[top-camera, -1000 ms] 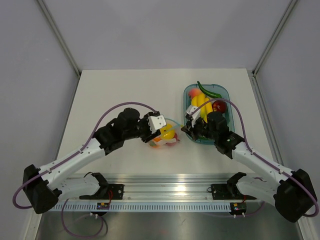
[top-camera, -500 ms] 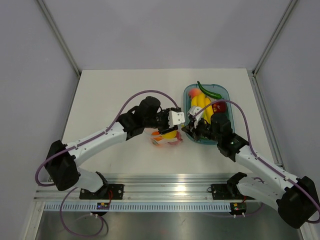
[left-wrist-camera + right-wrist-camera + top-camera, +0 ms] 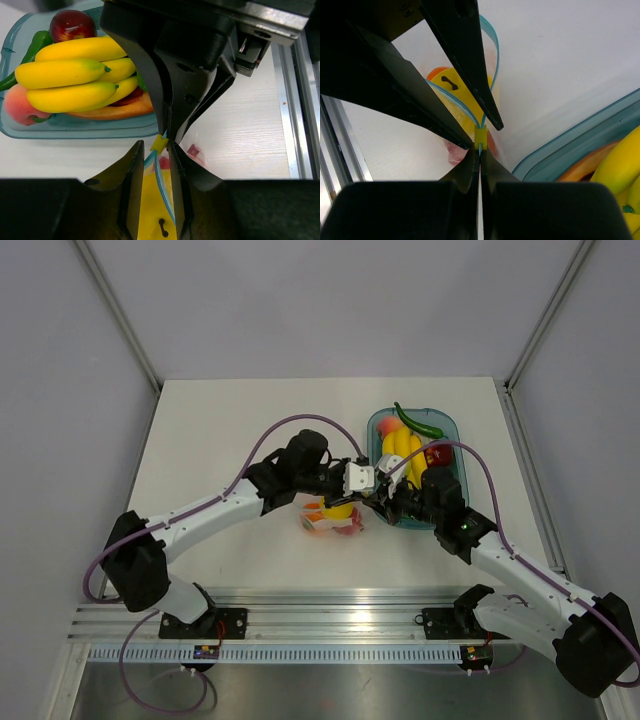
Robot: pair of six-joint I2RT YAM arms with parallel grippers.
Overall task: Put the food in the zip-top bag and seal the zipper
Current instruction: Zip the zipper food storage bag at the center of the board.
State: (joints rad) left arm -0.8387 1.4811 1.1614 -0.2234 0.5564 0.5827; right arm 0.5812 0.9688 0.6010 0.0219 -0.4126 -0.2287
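The zip-top bag [image 3: 335,521] lies on the table left of the tray, with the yellow fruit [image 3: 339,509], orange fruit [image 3: 314,511] and red fruit [image 3: 347,529] inside. Its mouth edge, the light blue zipper [image 3: 162,187], is lifted and carries a yellow slider [image 3: 159,144]. My right gripper [image 3: 480,150] is shut on the zipper's end just behind the slider [image 3: 480,136]. Facing it, my left gripper [image 3: 155,147] straddles the zipper. Its jaws stand narrow, a small gap left on each side of the strip. Both grippers meet at the bag's right end [image 3: 374,496].
A blue-tinted clear tray [image 3: 452,430] stands right of the bag, holding bananas [image 3: 402,448], a green chili [image 3: 418,422], a peach and a dark red fruit [image 3: 438,452]. A metal rail [image 3: 330,620] runs along the near edge. Grey walls enclose the table.
My left arm swung right, carrying its gripper from the bag's left side to its right end, nose to nose with the right gripper, and its jaws narrowed. The right gripper stayed shut.
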